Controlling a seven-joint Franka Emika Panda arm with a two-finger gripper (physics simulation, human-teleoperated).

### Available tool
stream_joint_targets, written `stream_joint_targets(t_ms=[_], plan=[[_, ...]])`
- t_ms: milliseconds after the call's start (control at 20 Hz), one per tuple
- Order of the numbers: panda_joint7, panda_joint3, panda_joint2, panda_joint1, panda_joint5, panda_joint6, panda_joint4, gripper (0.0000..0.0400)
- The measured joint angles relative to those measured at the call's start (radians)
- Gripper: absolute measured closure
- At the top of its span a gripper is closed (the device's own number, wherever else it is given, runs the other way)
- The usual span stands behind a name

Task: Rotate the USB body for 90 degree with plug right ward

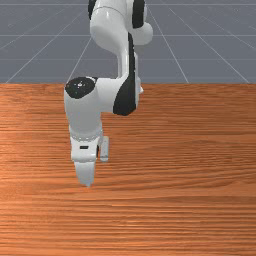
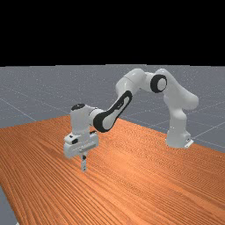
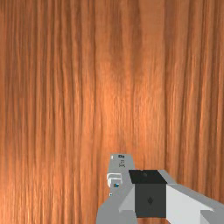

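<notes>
Silver-grey, the USB stick [image 3: 120, 164] is right by the end effector [image 2: 84, 158], partly behind it in the wrist view and close below it in the far view. On its side is a pale raised piece [image 3: 114, 176] with a little blue next to it; I cannot tell whether that is the plug, nor which way the plug points.

The white arm [image 2: 138, 79] reaches out over the wooden worktop [image 1: 190, 205] and brings the end effector down steeply. I take that pose to be for working the stick from above, so that a turn of the wrist could swing its body round. Whether the stick is held aloft or rests on the wood is unclear.

How far open the end effector is, I cannot tell; nor whether it grips the stick or merely lies against it. If contact is only at one side, my guess is that turning would push the stick along rather than rotate it, so a sure hold should come first.
</notes>
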Motion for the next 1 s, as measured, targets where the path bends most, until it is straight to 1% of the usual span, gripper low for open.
stream_joint_targets(t_ms=[150, 350, 400, 500, 550, 650, 750, 800, 850, 900, 950, 1000], plan=[[0.003, -0.002, 0.001, 0.002, -0.002, 0.033, -0.021, 0.04], [-0.015, 0.022, 0.008, -0.013, 0.026, 0.03, -0.019, 0.04], [0.053, -0.002, 0.002, 0.014, 0.013, 0.041, -0.031, 0.04], [0.074, 0.0, -0.004, 0.032, 0.012, 0.046, -0.043, 0.04], [0.04, 0.01, -0.034, 0.031, 0.009, 0.106, -0.097, 0.04], [0.034, 0.015, -0.094, 0.03, 0.015, 0.156, -0.162, 0.04], [0.032, 0.015, -0.153, 0.029, 0.017, 0.142, -0.186, 0.04], [0.037, 0.012, -0.159, 0.032, 0.012, 0.076, -0.152, 0.04], [0.039, 0.01, -0.162, 0.033, 0.009, 0.033, -0.126, 0.04], [0.052, -0.006, -0.147, 0.044, -0.016, -0.017, -0.083, 0.04], [-0.021, 0.014, -0.141, 0.017, 0.0, -0.026, -0.07, 0.04], [-0.061, 0.016, -0.133, 0.0, -0.001, -0.032, -0.055, 0.04]])
